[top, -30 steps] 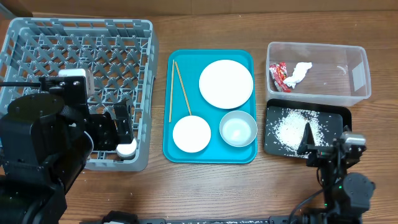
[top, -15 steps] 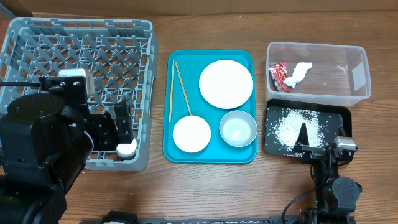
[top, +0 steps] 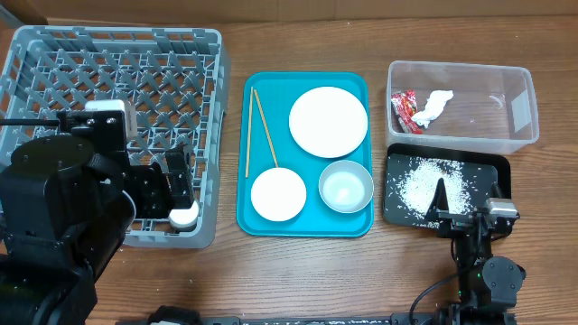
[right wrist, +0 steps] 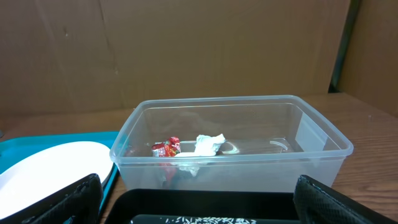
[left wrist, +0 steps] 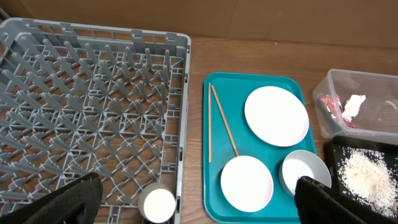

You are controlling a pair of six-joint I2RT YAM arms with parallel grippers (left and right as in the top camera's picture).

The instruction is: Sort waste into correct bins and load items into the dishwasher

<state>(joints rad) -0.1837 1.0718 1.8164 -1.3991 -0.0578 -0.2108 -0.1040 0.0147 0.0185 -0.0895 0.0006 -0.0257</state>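
Note:
The grey dishwasher rack fills the left, with my left gripper open over its near right corner, holding nothing. On the teal tray lie the round plate, the white bowl, the grey bowl and two chopsticks. The clear tub holds the red wrapper and white napkin. Rice grains lie in the black tray. My right gripper hangs open and empty over that tray's near edge, facing the tub.
A small white round cup stands in the rack's near right corner, just below my left gripper. Bare wooden table runs along the front edge and between rack and teal tray. A cardboard wall stands behind the tub.
My right arm has shifted a little to the left and back toward the table's front edge over the black tray. The left arm and all objects are unchanged.

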